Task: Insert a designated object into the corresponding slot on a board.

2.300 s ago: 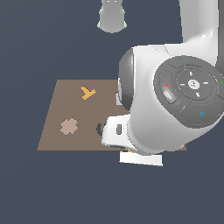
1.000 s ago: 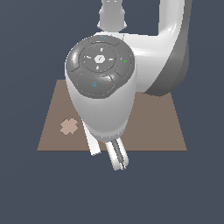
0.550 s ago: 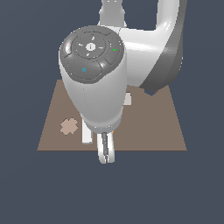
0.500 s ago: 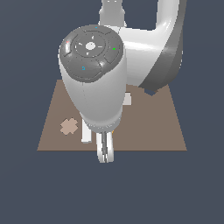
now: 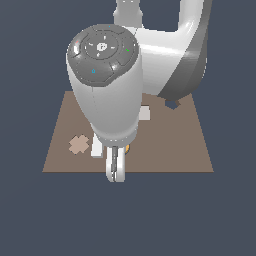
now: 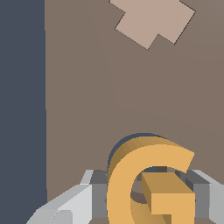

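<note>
One piece mattered: the orange G [image 6: 151, 183] sat clamped between the gripper [image 6: 148, 197] fingers, low over the brown board [image 6: 87, 109] near its front edge, a dark G-shaped recess [image 6: 117, 146] peeking from just behind it. Seating and release apparently remained; a beige cross [image 6: 152, 19] lay apart.

No legible text or labels anywhere.
</note>
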Robot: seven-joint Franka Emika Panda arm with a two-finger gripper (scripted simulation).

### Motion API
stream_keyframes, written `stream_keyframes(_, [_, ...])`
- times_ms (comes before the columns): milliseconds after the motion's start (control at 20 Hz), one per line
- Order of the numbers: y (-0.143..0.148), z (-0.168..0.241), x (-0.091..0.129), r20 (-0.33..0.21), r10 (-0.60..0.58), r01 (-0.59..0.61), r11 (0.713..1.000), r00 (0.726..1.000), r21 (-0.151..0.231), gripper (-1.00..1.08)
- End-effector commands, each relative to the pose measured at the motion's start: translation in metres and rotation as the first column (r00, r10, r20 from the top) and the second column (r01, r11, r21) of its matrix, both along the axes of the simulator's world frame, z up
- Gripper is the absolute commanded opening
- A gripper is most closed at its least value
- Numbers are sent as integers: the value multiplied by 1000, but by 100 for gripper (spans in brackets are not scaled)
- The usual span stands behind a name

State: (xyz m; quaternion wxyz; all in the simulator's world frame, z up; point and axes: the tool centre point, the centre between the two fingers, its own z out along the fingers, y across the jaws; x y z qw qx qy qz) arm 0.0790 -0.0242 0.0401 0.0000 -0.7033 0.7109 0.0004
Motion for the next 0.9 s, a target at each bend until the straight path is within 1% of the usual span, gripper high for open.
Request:
stream_keyframes(0, [0,0,0,0,-4,4,1000,1000,0,-100])
stream_keyframes(550, [0,-10,0,1,1,-1,1000,1000,1,-100])
stream_keyframes(600, [0,-10,0,1,1,-1,1000,1000,1,100])
stream_keyframes(850, [0,-10,0,1,1,-1,1000,1000,1,100])
